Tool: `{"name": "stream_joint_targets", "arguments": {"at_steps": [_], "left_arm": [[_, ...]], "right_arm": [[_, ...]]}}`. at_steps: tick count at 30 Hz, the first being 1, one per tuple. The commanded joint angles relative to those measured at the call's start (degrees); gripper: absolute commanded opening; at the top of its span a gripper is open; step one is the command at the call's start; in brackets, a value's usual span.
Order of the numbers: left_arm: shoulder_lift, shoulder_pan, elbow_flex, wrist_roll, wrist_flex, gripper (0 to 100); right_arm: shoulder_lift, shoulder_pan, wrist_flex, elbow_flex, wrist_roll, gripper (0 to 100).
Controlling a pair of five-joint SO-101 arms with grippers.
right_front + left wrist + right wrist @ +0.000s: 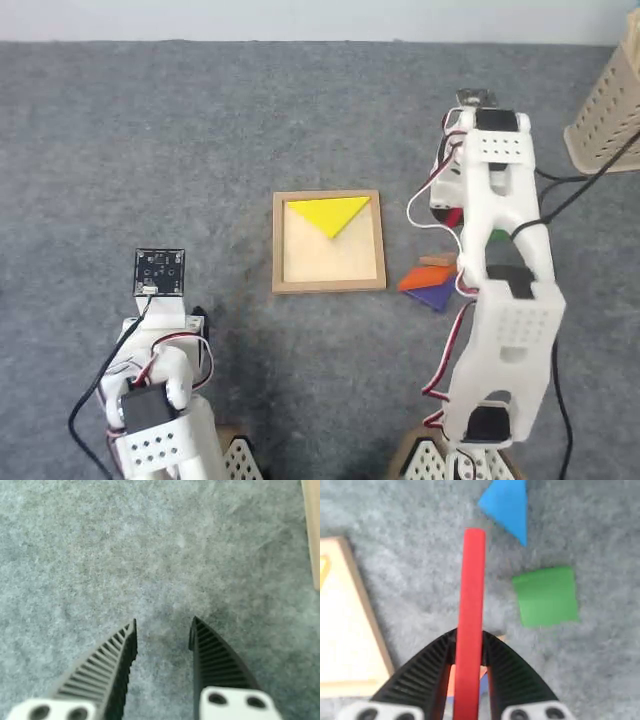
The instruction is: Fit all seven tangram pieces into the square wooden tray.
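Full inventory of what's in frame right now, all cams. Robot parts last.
wooden tray: 1, light wood, middle of the mat
yellow triangle: 1, yellow, inside the tray against its far edge
red piece: 1, red, on edge in the right gripper, beside the tray
blue triangle: 1, blue, on the mat beyond the red piece
green square: 1, green, on the mat near the blue triangle
orange piece: 1, orange, between tray and right arm
purple piece: 1, purple, against the orange piece
mat: 1, grey, under everything
perforated stand: 1, beige, far corner
left gripper: 1, black, open over bare mat
right gripper: 1, black, shut on the red piece
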State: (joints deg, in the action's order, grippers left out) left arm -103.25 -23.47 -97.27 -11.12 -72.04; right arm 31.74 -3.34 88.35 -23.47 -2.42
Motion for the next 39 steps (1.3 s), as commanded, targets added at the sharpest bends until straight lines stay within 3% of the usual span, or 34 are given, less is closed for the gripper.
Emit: {"name": "stream_joint_targets", "arguments": {"at_steps": [1, 10, 20, 29, 33, 39], "left_arm": [[-0.4, -0.2, 0.7, -0.4, -0.2, 17], [-0.4, -0.2, 0.7, -0.4, -0.2, 17], [-0.4, -0.2, 0.7, -0.4, -0.2, 17], [-0.4, -0.2, 0.7, -0.4, -0.2, 17], [-0.4, -0.2, 0.7, -0.4, -0.2, 17], [-0.4, -0.2, 0.7, -0.4, -0.2, 17]], "right_arm": [[-12.9, -3.8, -5.4, 8.3, -0.9, 0.6], [-38.6, -16.6, -31.1, 42.5, -0.5, 0.6], [-30.5, -30.7, -37.9, 39.6, -3.0, 0.6], [-19.8, -32.5, -37.8, 34.4, -4.7, 0.6], [-19.8, -27.7, -35.8, 34.3, -15.7, 0.6], [-19.3, -26.8, -35.9, 34.4, -18.5, 0.6]]}}
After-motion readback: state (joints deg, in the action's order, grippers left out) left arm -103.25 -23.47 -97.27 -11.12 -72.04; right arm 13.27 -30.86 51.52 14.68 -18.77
